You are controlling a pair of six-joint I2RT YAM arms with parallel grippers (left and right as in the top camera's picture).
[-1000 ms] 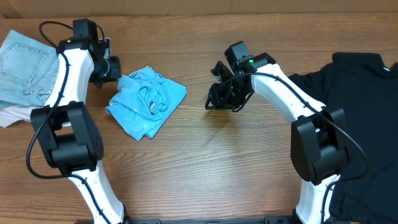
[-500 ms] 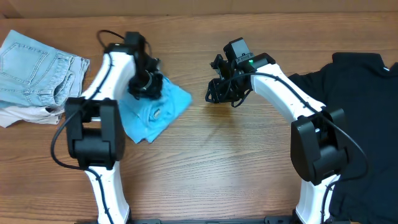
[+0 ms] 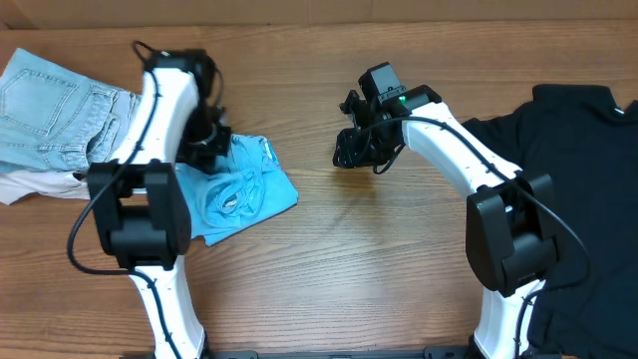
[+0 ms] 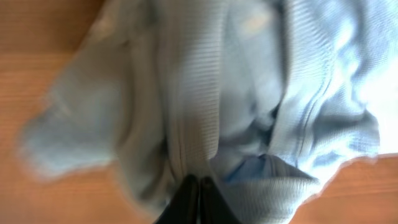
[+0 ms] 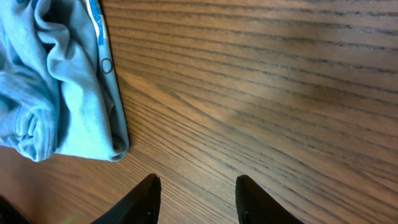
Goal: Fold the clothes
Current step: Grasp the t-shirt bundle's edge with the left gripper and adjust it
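The sky-blue T-shirt (image 3: 244,189) lies crumpled left of the table's middle. My left gripper (image 3: 207,148) is at its upper left edge, shut on a fold of the blue cloth (image 4: 236,93), and in the left wrist view the dark fingertips of that gripper (image 4: 199,182) are pressed together in the fabric. My right gripper (image 3: 347,150) hovers open over bare wood to the shirt's right. The right wrist view has the gripper (image 5: 198,183) with nothing between its fingers and the shirt's hem (image 5: 62,93) at the left.
A black T-shirt (image 3: 578,170) is spread at the right edge of the table. Pale denim (image 3: 50,115) lies at the far left on top of an off-white piece (image 3: 30,184). A cardboard-coloured wall runs along the back.
My left gripper moved onto the blue shirt and shut on it, and the shirt has shifted a little towards the front. The right gripper kept about the same height and stayed open.
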